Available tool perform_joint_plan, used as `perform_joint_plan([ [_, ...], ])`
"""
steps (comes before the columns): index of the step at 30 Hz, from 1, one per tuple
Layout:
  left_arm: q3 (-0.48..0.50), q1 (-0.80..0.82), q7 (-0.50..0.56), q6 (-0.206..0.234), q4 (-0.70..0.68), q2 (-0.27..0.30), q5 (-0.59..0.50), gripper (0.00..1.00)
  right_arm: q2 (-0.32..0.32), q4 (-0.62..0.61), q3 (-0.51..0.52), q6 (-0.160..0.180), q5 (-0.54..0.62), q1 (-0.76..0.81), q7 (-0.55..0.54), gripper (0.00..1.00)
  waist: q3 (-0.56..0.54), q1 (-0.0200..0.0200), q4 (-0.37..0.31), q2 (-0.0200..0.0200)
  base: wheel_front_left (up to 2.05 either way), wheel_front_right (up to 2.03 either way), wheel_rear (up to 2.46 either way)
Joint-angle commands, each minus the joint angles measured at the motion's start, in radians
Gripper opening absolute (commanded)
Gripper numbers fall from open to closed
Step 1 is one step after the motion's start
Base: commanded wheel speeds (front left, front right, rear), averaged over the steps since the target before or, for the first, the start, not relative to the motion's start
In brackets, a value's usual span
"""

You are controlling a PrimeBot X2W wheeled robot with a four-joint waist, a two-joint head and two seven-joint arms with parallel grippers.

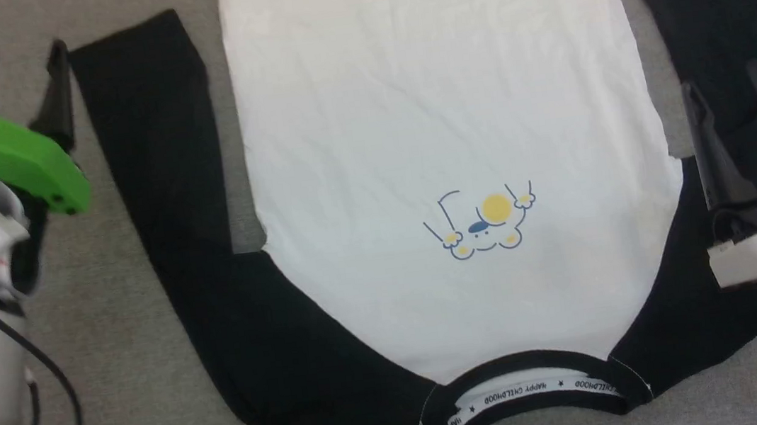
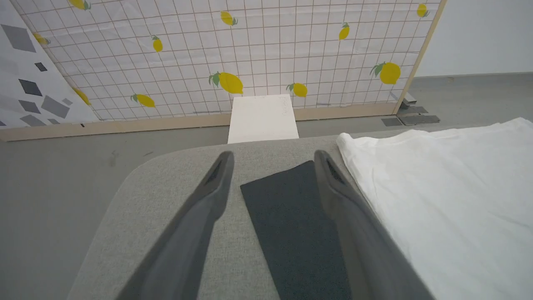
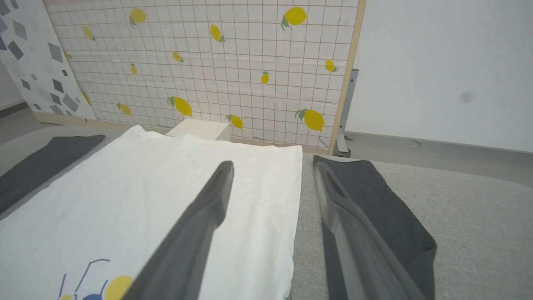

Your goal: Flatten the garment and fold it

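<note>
The garment (image 1: 438, 106) has a white body, black sleeves and shoulders, and a black neckline with a white lettered band. Its cartoon print (image 1: 487, 225) is yellow and blue. The tabletop (image 1: 120, 384) is pale grey weave. The far screen (image 2: 250, 50) is white with a thin brown grid and yellow, green-leaved lemons. The panel (image 2: 29, 83) to its left is white with grey diamonds. The cover (image 1: 9, 158) on the left arm is bright green.

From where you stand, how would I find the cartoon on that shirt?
A shirt lies spread flat on the grey table, white body between black sleeves. On the white, near the black neckline, sits the cartoon print: the only yellow and blue on it.
</note>
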State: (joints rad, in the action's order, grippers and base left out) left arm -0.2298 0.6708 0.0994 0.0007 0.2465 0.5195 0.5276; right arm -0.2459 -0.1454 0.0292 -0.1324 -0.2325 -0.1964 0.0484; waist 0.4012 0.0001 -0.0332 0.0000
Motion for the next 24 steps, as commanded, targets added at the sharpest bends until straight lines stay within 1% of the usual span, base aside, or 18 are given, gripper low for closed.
perform_joint_plan([
  [1, 0.005, 0.048, 0.037, 0.001, 0.019, 0.014, 0.003, 1.00, -0.001, -0.009, -0.006, 0.002, -0.008, -0.029, -0.002, 1.00, 0.120, -0.0001, -0.071, 0.0000, 0.00, 0.00, 0.00],
  [3, 0.005, 0.108, 0.110, 0.002, 0.041, 0.035, 0.009, 1.00, 0.003, -0.018, -0.012, 0.002, -0.012, -0.056, -0.004, 1.00, 0.154, -0.0001, -0.087, 0.0000, 0.00, 0.00, 0.00],
  [6, 0.013, 0.177, 0.220, 0.025, 0.070, 0.050, 0.028, 1.00, 0.011, -0.025, -0.020, 0.002, -0.014, -0.085, -0.008, 1.00, 0.192, -0.0001, -0.106, 0.0000, 0.00, 0.00, 0.00],
  [8, 0.016, 0.213, 0.306, 0.048, 0.087, 0.066, 0.037, 1.00, 0.015, -0.030, -0.029, 0.002, -0.014, -0.100, -0.007, 1.00, 0.215, -0.0001, -0.119, 0.0000, 0.00, 0.00, 0.00],
  [13, 0.038, 0.259, 0.492, 0.136, 0.104, 0.098, 0.060, 1.00, 0.027, -0.032, -0.046, 0.002, -0.015, -0.117, 0.005, 1.00, 0.254, -0.0001, -0.142, 0.0000, 0.00, 0.00, 0.00],
  [16, 0.051, 0.262, 0.563, 0.183, 0.102, 0.125, 0.061, 1.00, 0.034, -0.026, -0.050, 0.002, -0.015, -0.118, 0.014, 1.00, 0.268, -0.0001, -0.151, 0.0000, 0.00, 0.00, 0.00],
  [18, 0.059, 0.256, 0.595, 0.209, 0.095, 0.132, 0.066, 1.00, 0.038, -0.021, -0.050, 0.002, -0.017, -0.118, 0.022, 1.00, 0.274, -0.0001, -0.153, 0.0000, 0.00, 0.00, 0.00],
  [22, 0.075, 0.235, 0.637, 0.246, 0.073, 0.137, 0.082, 1.00, 0.044, -0.018, -0.052, 0.002, -0.019, -0.119, 0.033, 1.00, 0.287, -0.0001, -0.156, 0.0000, 0.00, 0.00, 0.00],
  [23, 0.078, 0.222, 0.653, 0.253, 0.059, 0.135, 0.093, 0.12, 0.045, -0.016, -0.052, 0.002, -0.020, -0.122, 0.035, 1.00, 0.291, -0.0001, -0.156, 0.0000, 0.00, 0.00, 0.00],
  [24, 0.078, 0.214, 0.664, 0.255, 0.054, 0.132, 0.100, 0.00, 0.045, -0.014, -0.052, 0.002, -0.021, -0.123, 0.036, 1.00, 0.291, -0.0001, -0.155, 0.0000, 0.00, 0.00, 0.00],
])
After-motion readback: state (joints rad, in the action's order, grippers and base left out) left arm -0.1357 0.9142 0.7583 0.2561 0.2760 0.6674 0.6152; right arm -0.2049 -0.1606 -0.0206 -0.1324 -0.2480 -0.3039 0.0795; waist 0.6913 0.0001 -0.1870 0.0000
